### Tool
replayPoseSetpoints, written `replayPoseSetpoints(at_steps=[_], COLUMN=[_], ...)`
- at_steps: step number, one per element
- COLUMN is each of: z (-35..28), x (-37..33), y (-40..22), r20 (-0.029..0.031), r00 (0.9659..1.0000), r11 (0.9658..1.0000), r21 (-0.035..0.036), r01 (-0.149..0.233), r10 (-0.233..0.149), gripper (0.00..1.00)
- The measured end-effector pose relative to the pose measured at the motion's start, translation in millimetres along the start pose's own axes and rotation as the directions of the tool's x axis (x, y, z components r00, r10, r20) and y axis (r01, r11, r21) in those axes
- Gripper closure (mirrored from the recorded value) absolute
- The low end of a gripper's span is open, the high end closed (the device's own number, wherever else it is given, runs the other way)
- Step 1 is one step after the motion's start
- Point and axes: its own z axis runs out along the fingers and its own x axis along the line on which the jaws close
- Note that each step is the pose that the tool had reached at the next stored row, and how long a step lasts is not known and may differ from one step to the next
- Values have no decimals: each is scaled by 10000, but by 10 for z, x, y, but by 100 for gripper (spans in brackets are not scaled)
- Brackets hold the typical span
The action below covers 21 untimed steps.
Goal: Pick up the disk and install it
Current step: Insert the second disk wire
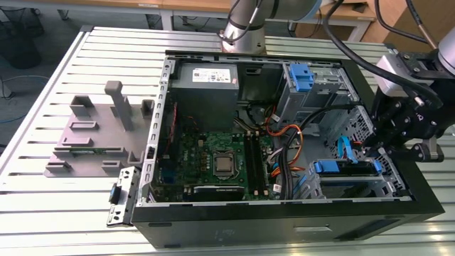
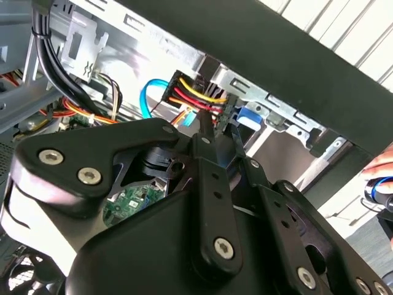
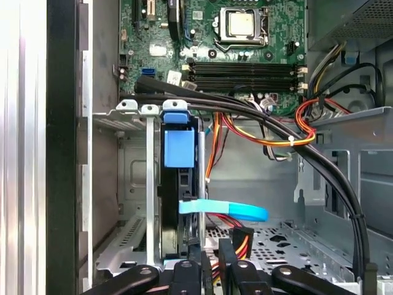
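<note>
A: Installation looked to be the step in hand: the silver-metal disk in its blue plastic carrier sat upright in the drive bay at the open black computer case's front corner.

B: And the black gripper?

A: Low beside that bay, near the coloured power cables; I couldn't tell whether its fingers gripped anything. Seating the disk would call for a straight, careful push.

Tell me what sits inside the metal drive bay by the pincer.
A disk in a blue carrier stands edge-on in the drive bay, with cables lying loose by it. Its labelled face is hidden by the bay wall.
</note>
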Motion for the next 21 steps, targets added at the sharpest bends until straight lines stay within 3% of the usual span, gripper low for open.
replayPoseSetpoints(at_steps=[10, 19, 20, 21], z=[0, 0, -1, 0], x=[-23, -22, -22, -22], y=[-118, -122, -122, -122], r20=[1, 0, 0, 0], r00=[10000, 10000, 10000, 10000], r11=[10000, 10000, 10000, 10000], r21=[-5, -5, -5, -5], r01=[1, 0, 0, 0], r10=[-1, 0, 0, 0], gripper=[74, 75, 82, 82])
